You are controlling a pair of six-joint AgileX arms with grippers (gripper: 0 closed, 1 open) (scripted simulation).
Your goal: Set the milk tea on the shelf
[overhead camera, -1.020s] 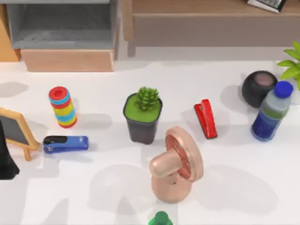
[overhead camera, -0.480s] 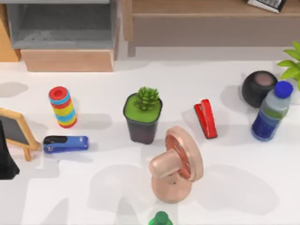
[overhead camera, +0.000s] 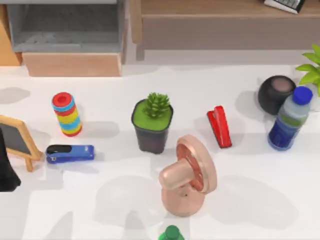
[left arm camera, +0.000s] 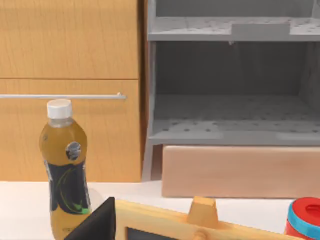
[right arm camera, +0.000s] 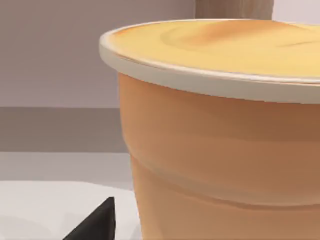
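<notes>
You'll see nothing has shifted on the surface [overhead camera: 240,85] since a second ago. Whether the right gripper [right arm camera: 95,222] is open, you cannot tell; the milk tea [right arm camera: 225,125] stands just before it, the shelf [overhead camera: 225,20] behind.

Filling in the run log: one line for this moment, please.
right gripper: beside milk tea | milk tea: upright, before shelf, not on it | left arm: parked, table's left

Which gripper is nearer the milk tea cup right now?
Right. The right gripper is close beside the milk tea cup; the left arm is at the table's left edge by the chalkboard.
</notes>
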